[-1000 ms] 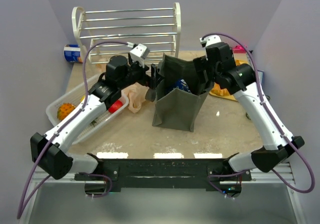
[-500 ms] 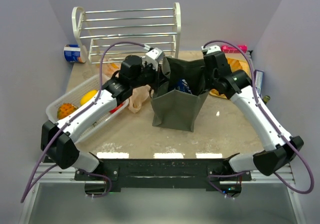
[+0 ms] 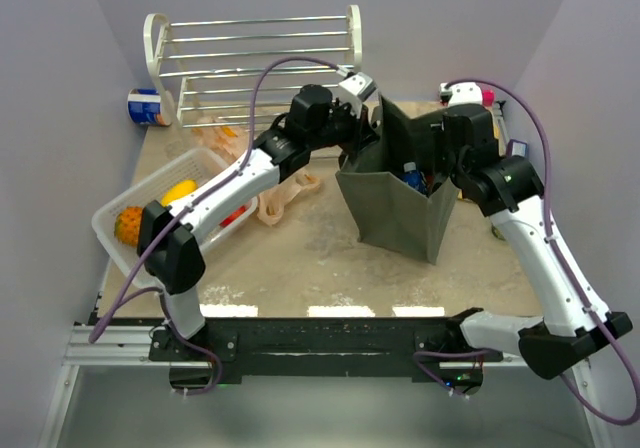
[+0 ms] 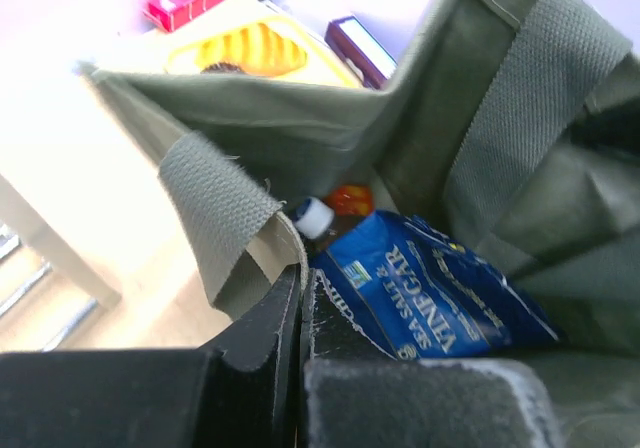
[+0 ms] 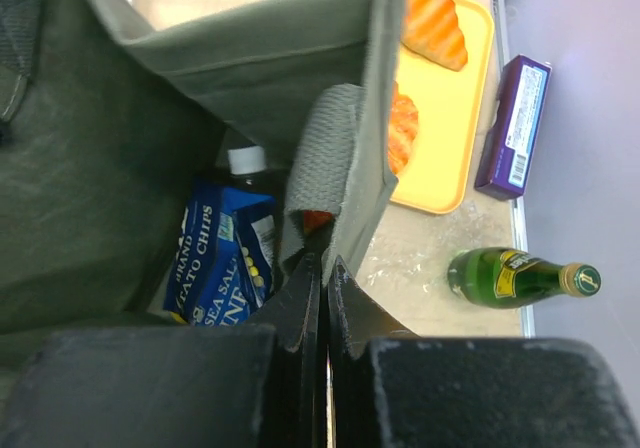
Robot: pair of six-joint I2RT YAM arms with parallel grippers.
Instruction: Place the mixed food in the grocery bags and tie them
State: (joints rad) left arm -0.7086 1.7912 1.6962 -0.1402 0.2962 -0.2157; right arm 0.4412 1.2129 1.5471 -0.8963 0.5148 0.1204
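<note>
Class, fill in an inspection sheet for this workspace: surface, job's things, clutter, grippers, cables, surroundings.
Surface: beige table, scuffed.
Job's things: olive tote open, holding a blue chip packet and a white-capped bottle; peach bag lying beside it; fruit in the white basket.
Clutter: yellow tray, purple box, green bottle, can.
Grippers: left gripper and right gripper each shut on the tote's rim.
Cables: purple cables arch above the arms.
Surroundings: white rack at the back; plain walls.

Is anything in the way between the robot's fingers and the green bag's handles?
No, nothing visible. The left gripper is shut on the rim beside one handle of the green bag, the right gripper on the rim beside the other handle.
</note>
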